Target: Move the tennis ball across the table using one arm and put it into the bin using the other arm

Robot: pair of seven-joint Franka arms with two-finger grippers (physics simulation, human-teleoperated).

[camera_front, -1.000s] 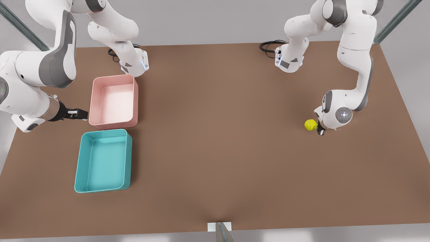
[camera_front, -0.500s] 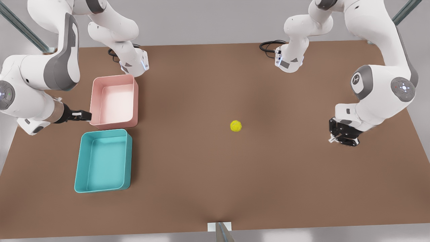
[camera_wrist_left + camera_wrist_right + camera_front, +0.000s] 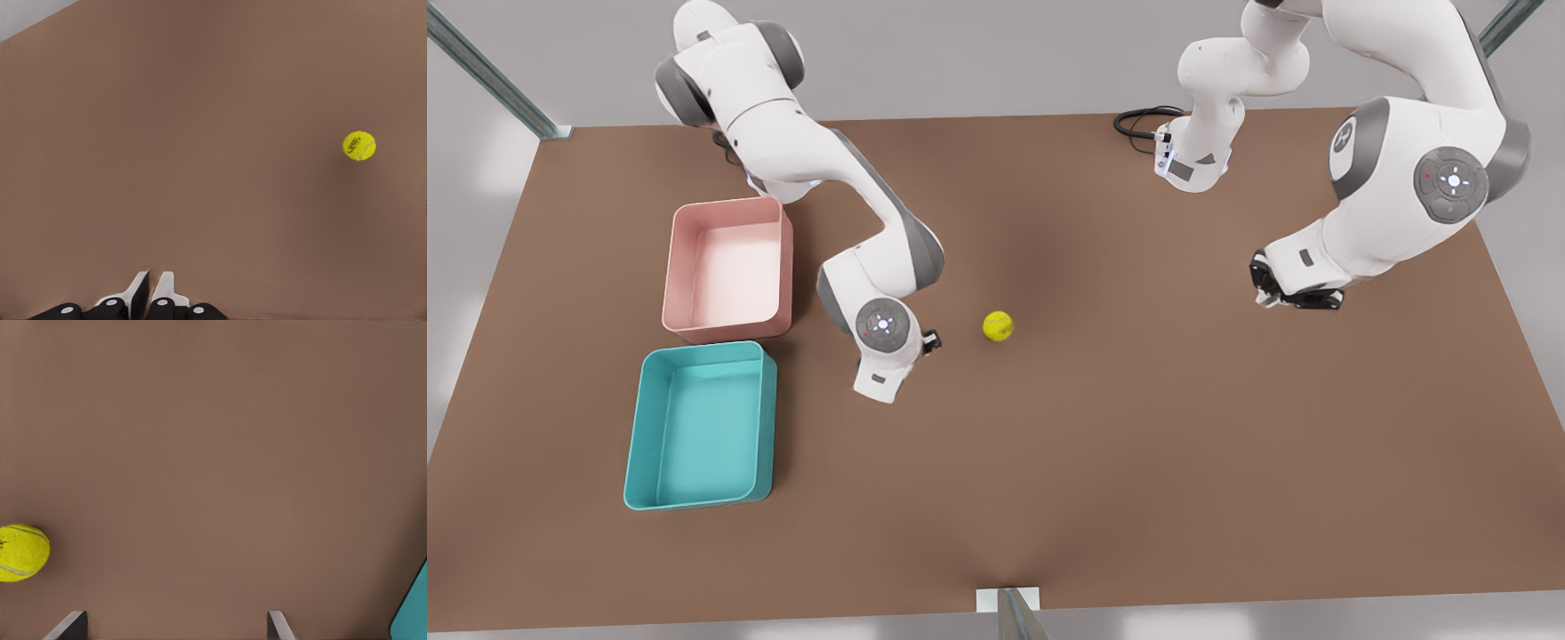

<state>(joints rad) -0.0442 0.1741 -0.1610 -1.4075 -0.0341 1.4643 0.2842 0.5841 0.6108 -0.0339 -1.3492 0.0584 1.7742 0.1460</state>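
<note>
Your small yellow-green fuzzy tennis ball point(image 3: 998, 325) sits mid-counter point(image 3: 1103, 427). Your right gripper point(image 3: 175, 625), spread wide, hovers just beside it; your left gripper point(image 3: 149, 288), pinched narrow, waits well apart.

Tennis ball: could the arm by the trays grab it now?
Probably yes: the right pincer is open, close beside the tennis ball, with bare table between them.
</note>
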